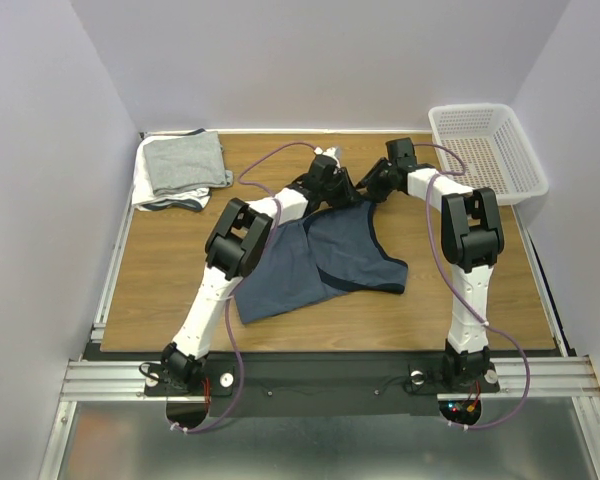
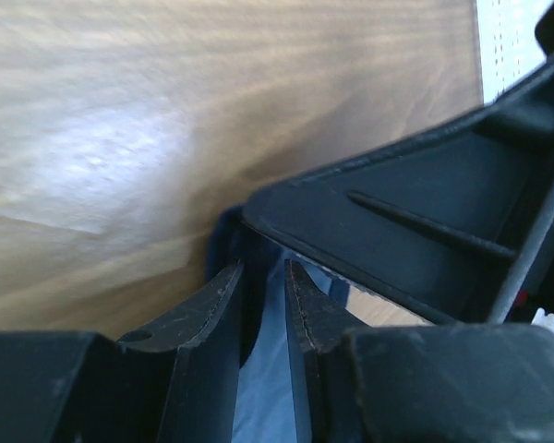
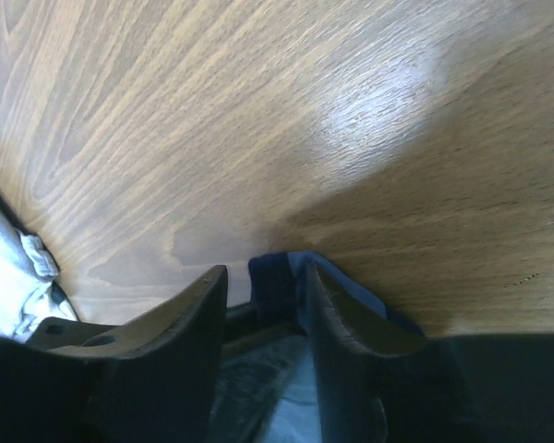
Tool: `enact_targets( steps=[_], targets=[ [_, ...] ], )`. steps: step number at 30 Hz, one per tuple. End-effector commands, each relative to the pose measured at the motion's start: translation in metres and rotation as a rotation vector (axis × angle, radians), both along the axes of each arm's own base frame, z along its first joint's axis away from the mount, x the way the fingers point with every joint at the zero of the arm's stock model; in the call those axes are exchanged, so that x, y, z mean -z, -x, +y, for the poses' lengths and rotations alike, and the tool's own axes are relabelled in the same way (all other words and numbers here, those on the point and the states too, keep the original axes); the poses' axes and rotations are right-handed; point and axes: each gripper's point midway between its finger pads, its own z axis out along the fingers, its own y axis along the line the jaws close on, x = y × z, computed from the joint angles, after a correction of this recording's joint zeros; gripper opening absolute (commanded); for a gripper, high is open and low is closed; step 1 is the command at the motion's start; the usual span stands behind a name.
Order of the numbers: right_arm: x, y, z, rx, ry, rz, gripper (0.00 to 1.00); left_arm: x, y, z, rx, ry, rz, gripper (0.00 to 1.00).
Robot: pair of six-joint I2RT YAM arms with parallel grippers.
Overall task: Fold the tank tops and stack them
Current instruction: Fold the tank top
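The slate-blue tank top (image 1: 320, 262) lies in the middle of the table, partly doubled over, with its far edge raised. My left gripper (image 1: 328, 180) and right gripper (image 1: 376, 184) meet close together at that far edge. In the left wrist view the left gripper (image 2: 264, 268) has its jaws narrow, with blue cloth (image 2: 263, 369) showing between them. In the right wrist view the right gripper (image 3: 266, 275) is still open around a bunch of navy-trimmed cloth (image 3: 279, 281) against its right finger. A light grey tank top (image 1: 185, 162) lies folded on a white one (image 1: 152, 195) at the far left.
A white perforated basket (image 1: 485, 148) stands at the far right corner, and its wall shows in the left wrist view (image 2: 508, 37). The right arm's black body (image 2: 425, 221) sits close beside the left gripper. White walls enclose the table on three sides.
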Motion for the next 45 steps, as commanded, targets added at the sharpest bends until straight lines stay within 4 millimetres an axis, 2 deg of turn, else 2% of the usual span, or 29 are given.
enact_targets(
  steps=[1, 4, 6, 12, 13, 16, 19, 24, 28, 30, 34, 40, 43, 44, 45],
  targets=[
    [-0.011, -0.009, 0.001, -0.005, -0.001, -0.043, 0.36, -0.038, 0.001, -0.014, 0.045, 0.049, -0.08, 0.33],
    [-0.008, -0.008, 0.001, -0.007, 0.0, -0.039, 0.25, -0.042, 0.003, -0.015, 0.048, 0.053, -0.086, 0.33],
    [-0.007, -0.007, 0.002, -0.01, 0.001, -0.036, 0.22, -0.042, 0.006, -0.015, 0.051, 0.055, -0.084, 0.33],
    [-0.005, -0.003, 0.0, -0.02, 0.018, -0.036, 0.22, -0.047, 0.009, -0.011, 0.041, 0.052, -0.108, 0.33],
    [-0.006, -0.002, -0.001, -0.021, 0.024, -0.04, 0.21, -0.053, 0.008, -0.01, 0.034, 0.051, -0.124, 0.33],
    [-0.009, 0.0, -0.005, -0.021, 0.044, -0.05, 0.07, -0.055, 0.01, -0.008, 0.027, 0.05, -0.131, 0.32],
    [-0.011, 0.001, -0.007, -0.026, 0.063, -0.06, 0.0, -0.063, 0.01, -0.006, 0.025, 0.06, -0.149, 0.33],
    [-0.017, 0.003, -0.015, -0.022, 0.109, -0.084, 0.0, -0.072, 0.012, -0.006, 0.027, 0.077, -0.162, 0.33],
    [-0.028, 0.002, -0.022, -0.018, 0.147, -0.12, 0.0, -0.076, 0.015, -0.011, 0.047, 0.105, -0.164, 0.33],
    [-0.033, 0.001, -0.023, -0.019, 0.155, -0.133, 0.0, -0.073, 0.017, -0.01, 0.048, 0.107, -0.157, 0.33],
    [-0.044, -0.001, -0.026, -0.029, 0.177, -0.171, 0.0, -0.081, 0.018, -0.006, 0.032, 0.13, -0.167, 0.33],
    [-0.052, -0.001, -0.023, -0.052, 0.175, -0.202, 0.0, -0.115, 0.013, 0.005, 0.011, 0.188, -0.204, 0.33],
    [-0.052, 0.0, -0.019, -0.07, 0.155, -0.199, 0.09, -0.116, 0.013, -0.001, 0.047, 0.204, -0.201, 0.33],
    [-0.052, 0.0, -0.018, -0.071, 0.153, -0.2, 0.2, -0.117, 0.012, -0.004, 0.057, 0.211, -0.204, 0.33],
    [-0.053, 0.0, -0.018, -0.068, 0.15, -0.199, 0.26, -0.115, 0.013, -0.005, 0.067, 0.214, -0.196, 0.33]
  ],
)
